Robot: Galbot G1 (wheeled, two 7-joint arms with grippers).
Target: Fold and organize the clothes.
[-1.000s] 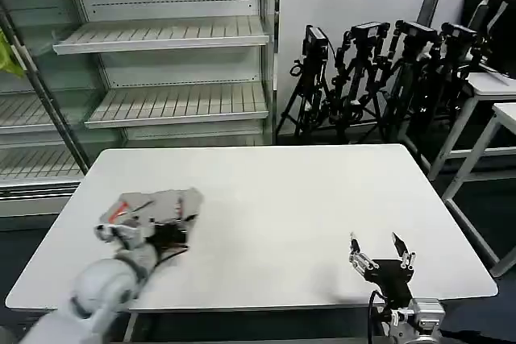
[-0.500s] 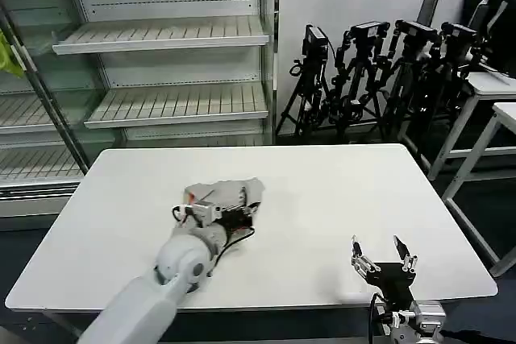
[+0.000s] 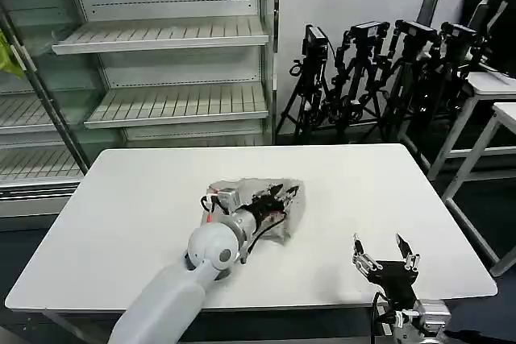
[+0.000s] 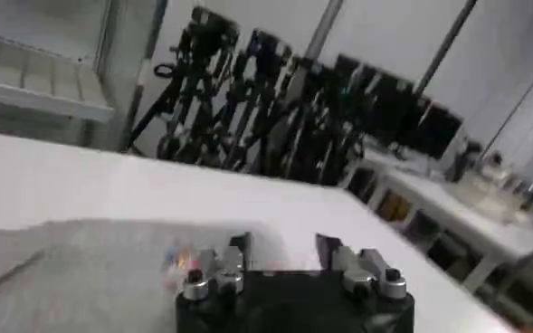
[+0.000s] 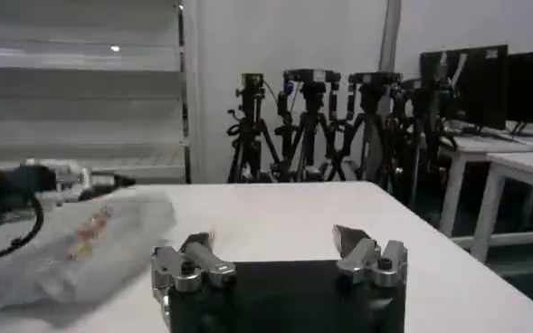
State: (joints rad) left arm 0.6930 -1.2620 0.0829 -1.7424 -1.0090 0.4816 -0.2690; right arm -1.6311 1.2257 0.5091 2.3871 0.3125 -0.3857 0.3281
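Observation:
The clothes are one light grey shirt (image 3: 287, 213), folded into a small bundle near the middle of the white table (image 3: 363, 183). My left gripper (image 3: 276, 193) hovers above the bundle, its fingers spread apart and open. In the left wrist view the grey shirt (image 4: 76, 271) lies under and beside the left gripper (image 4: 282, 242), with a small multicoloured print (image 4: 171, 262) next to one finger. My right gripper (image 3: 385, 241) hovers open near the table's front right edge, holding nothing. The right wrist view shows the right gripper (image 5: 275, 237) with the shirt (image 5: 85, 244) farther off.
Empty store shelves (image 3: 161, 38) stand behind the table on the left. A row of black camera tripods (image 3: 379, 78) stands behind it on the right. Other white tables (image 3: 492, 86) are at the far right.
My left arm has swept to the right across the table, and the shirt bundle has moved with it from the left side to the middle. The right gripper has barely moved.

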